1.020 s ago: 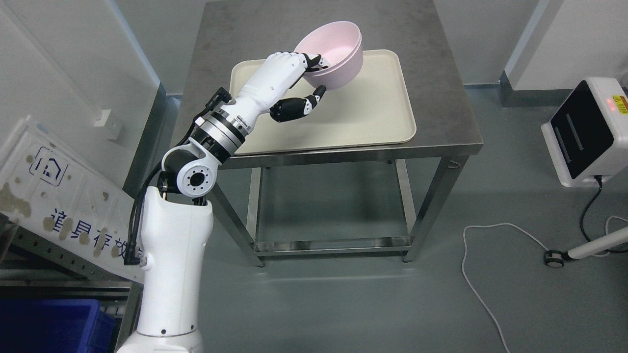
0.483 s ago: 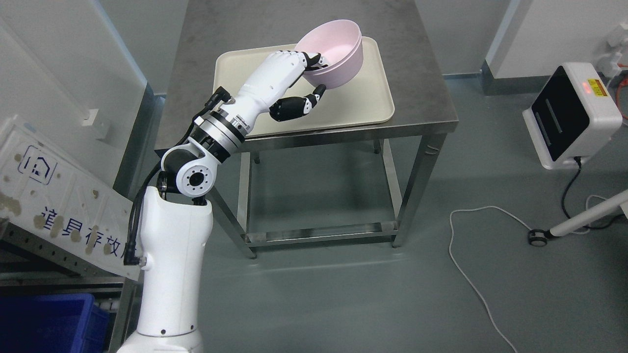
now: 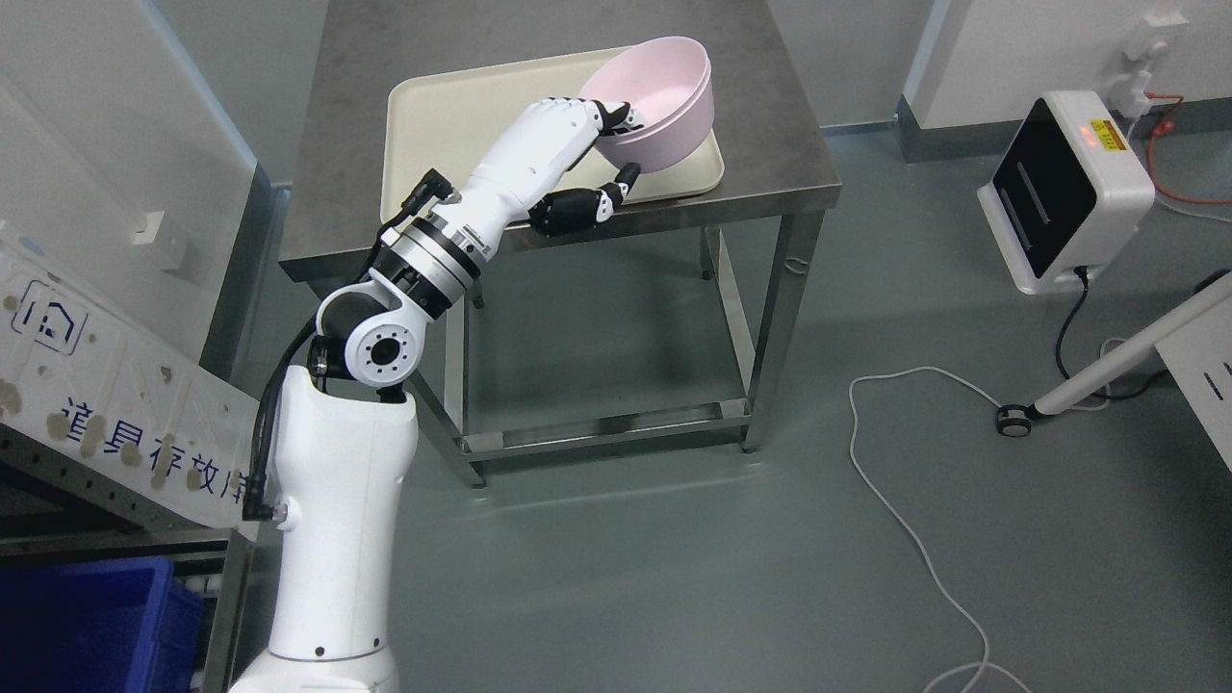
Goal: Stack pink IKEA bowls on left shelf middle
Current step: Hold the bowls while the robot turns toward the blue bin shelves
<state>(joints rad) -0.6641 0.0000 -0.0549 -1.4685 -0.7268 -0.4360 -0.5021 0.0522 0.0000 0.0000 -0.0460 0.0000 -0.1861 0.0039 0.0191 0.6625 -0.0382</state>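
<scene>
My left hand (image 3: 592, 144) pinches the pink bowl (image 3: 657, 101) by its near rim, tilted above the tray (image 3: 433, 125); such a thin hold could slip during the carry to the shelf.

1. The surface (image 3: 770, 115) is seen to be brushed, dull grey metal.
2. The tray (image 3: 433, 125) appears as matt cream plastic.
3. The pink bowl (image 3: 664, 106) is shown as smooth, satin plastic.
4. The left hand (image 3: 587, 154) is clad in glossy white shell, with black fingers (image 3: 577, 207).
5. The floor (image 3: 674, 577) is finished smooth, faintly sheened.
</scene>
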